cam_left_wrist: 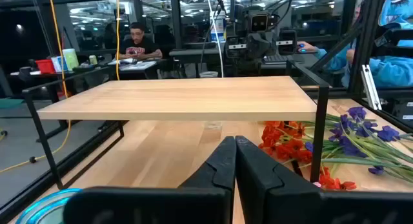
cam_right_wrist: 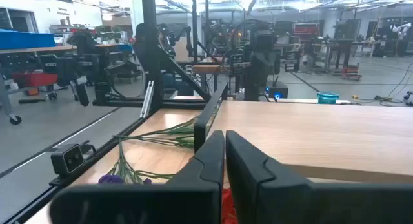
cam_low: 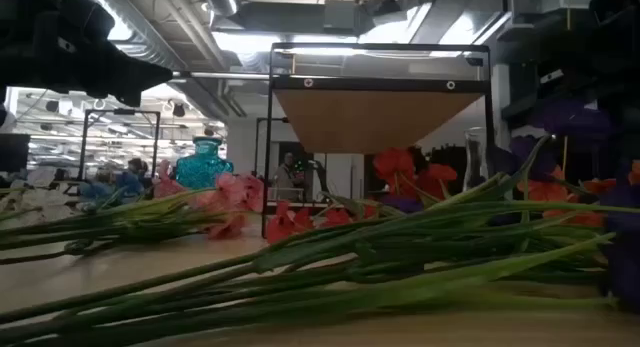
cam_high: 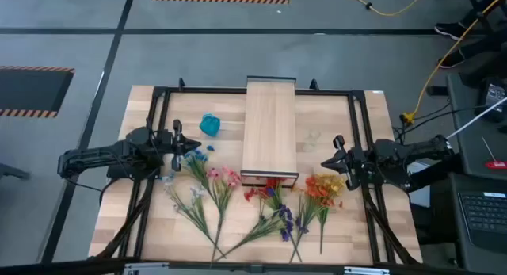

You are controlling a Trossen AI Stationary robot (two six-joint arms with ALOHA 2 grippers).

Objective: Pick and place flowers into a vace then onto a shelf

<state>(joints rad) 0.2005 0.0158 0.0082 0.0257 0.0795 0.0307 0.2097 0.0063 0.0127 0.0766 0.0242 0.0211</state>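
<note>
High view shows you the flowers (cam_high: 253, 202), thin green plastic stems with small soft pink, red, purple and orange blooms, fanned on the tabletop in front of the shelf (cam_high: 270, 128), a smooth light-wood plank on a thin black frame. Their stems run away from the shelf toward the near edge. Left gripper (cam_high: 179, 140), fingers pressed together, hovers beside the pink and blue blooms, about as close as the equally closed right gripper (cam_high: 336, 153) is to the orange ones; the ribbed teal glass vase (cam_high: 210, 125) stands nearer the left.

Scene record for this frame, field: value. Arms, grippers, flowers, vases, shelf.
left gripper: shut, empty, at the table's left side, near the teal vase
right gripper: shut, empty, right of the shelf
flowers: loose sprigs lying flat on the tabletop in front of the shelf
teal vase: on the table left of the shelf, no flowers in it
clear vase: right of the shelf, empty
shelf: top bare
</note>
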